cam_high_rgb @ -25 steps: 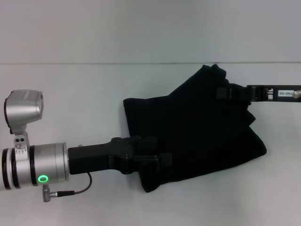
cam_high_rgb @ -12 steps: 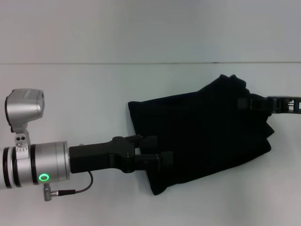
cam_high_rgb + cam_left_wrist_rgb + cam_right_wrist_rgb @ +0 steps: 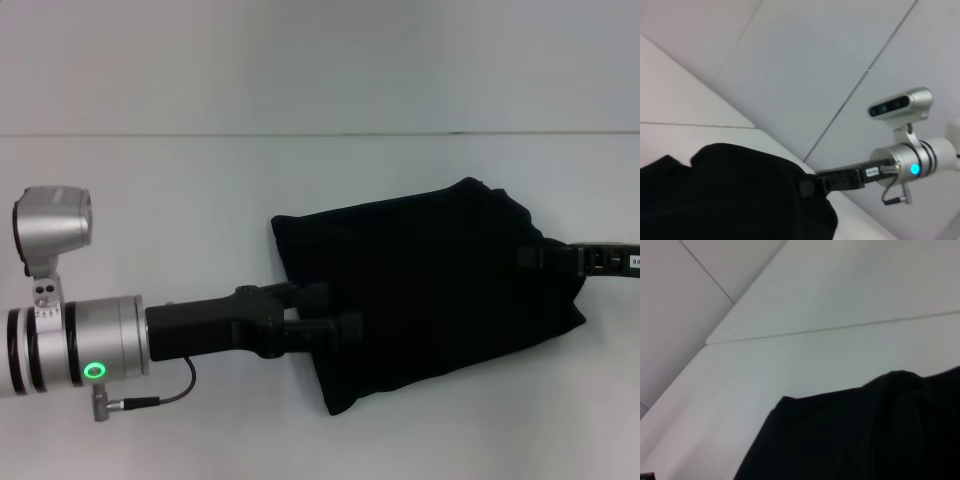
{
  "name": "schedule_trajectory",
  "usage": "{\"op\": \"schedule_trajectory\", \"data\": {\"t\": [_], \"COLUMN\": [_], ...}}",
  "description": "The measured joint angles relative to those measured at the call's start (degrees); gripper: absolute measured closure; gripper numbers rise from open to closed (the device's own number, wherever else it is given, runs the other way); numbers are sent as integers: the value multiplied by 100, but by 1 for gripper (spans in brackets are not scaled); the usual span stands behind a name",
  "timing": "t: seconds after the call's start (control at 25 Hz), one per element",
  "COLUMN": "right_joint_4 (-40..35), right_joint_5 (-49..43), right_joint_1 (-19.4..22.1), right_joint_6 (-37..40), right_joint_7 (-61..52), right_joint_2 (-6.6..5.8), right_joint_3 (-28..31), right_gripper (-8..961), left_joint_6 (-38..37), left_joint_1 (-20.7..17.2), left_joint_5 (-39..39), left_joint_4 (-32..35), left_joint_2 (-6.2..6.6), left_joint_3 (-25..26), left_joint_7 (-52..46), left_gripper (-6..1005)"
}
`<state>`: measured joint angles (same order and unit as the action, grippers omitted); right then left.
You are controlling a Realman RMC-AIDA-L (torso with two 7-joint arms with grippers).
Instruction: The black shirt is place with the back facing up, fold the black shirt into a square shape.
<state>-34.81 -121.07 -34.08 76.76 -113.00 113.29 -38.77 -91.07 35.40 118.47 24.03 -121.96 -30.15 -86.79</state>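
The black shirt (image 3: pixel 430 290) lies bunched into a thick folded bundle on the white desk (image 3: pixel 200 190), stretched between the two arms. The left hand (image 3: pixel 335 318) reaches in from the left and is open over the shirt's near-left edge. The right hand (image 3: pixel 545 259) comes in from the right and meets the opposite edge; it appears to be pinching the fabric there, though black on black hides the fingers.

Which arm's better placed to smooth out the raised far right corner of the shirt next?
Probably the right. Its tool sits at the right edge of the black shirt, right by that bunched corner. The left tool is at the near left edge, across the fabric from it.
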Motion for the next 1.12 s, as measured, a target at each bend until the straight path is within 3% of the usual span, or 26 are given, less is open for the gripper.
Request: {"op": "schedule_trajectory", "data": {"t": [0.2,0.52,0.92,1.04,1.12], "right_joint_4": [103,89,-8,-9,-8], "right_joint_5": [-4,24,36,38,39], "right_joint_1": [119,145,-6,-97,-159], "right_joint_6": [-98,-682,-395,-254,-234], "right_joint_7": [-12,-28,-37,-38,-38], "right_joint_2": [-50,-74,-229,-257,-252], "right_joint_3": [20,125,1081,1143,1154], "right_gripper": [799,797,327,97,93], "left_joint_6": [346,1591,2983,3310,3449], "left_joint_1": [100,445,569,631,673], "left_joint_5": [-14,-27,19,21,22], "left_joint_4": [10,-20,-31,-39,-43], "left_joint_2": [28,32,32,32,32], "left_joint_3": [0,-23,-255,-480,-609], "left_joint_7": [-206,-915,-2439,-2881,-3076], "left_gripper": [50,50,49,49,49]}}
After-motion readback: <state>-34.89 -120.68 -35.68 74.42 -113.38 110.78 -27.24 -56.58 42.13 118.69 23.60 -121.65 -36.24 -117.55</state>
